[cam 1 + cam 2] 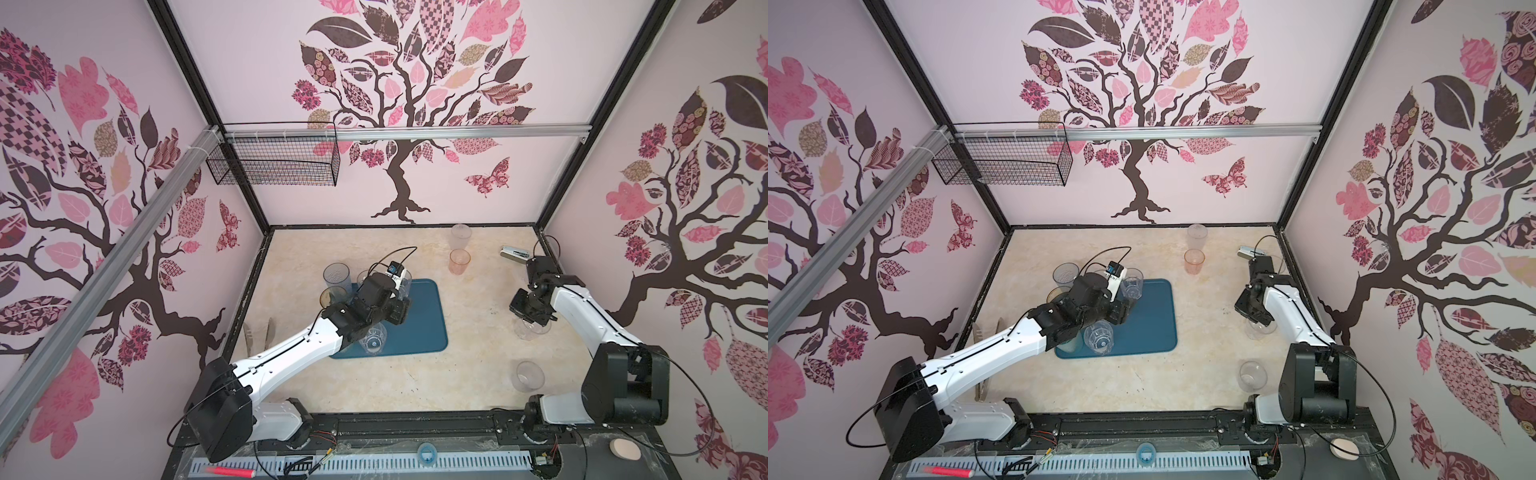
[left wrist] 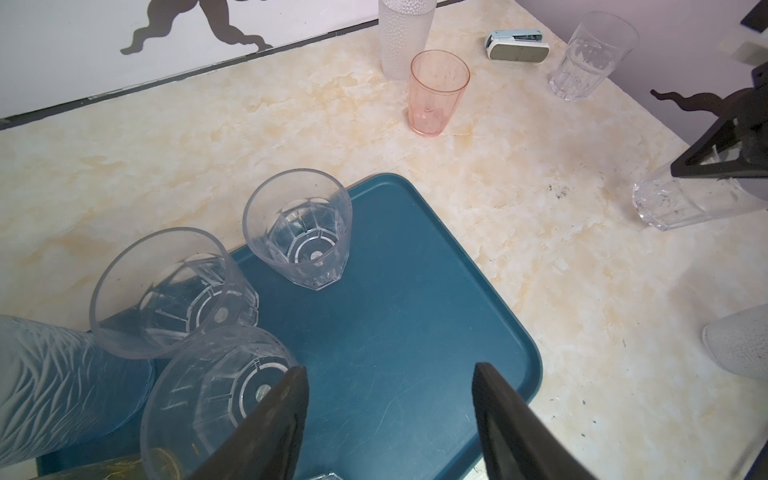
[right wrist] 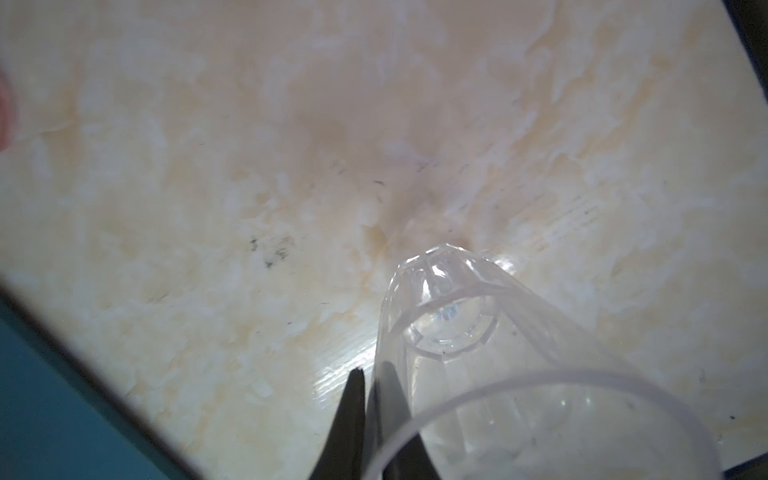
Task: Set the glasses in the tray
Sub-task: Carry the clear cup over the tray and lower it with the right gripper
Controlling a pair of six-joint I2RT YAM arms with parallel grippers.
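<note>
Fingers of the right gripper (image 3: 372, 368) are closed thin on the wall of a clear faceted glass (image 3: 449, 324), one finger outside the rim and one inside. Whether its base touches the marbled tabletop (image 3: 208, 187) cannot be told. In both top views this glass sits under the right wrist, well to the right of the tray (image 1: 424, 316) and off it. The left gripper (image 2: 390, 368) hangs over the tray with its jaws wide apart and only bare teal plastic between them. Near its fingers three clear tumblers stand upright on the tray: a far tumbler (image 2: 299, 232) by the tray's rim, a middle tumbler (image 2: 170, 291) at its edge, and a near tumbler (image 2: 216, 399) close against that one. A blue-grey tumbler (image 2: 54, 386) stands beside them; whether it is on the tray is unclear. A fourth clear tumbler (image 1: 374, 338) stands by the tray's front edge, partly under the left arm. Off the tray, a pink glass (image 1: 459, 262) stands just in front of a taller frosted glass (image 1: 460, 237) near the back wall. A stapler (image 1: 514, 253) lies to their right, and a pale glass (image 1: 528, 376) stands near the right arm's base.
</note>
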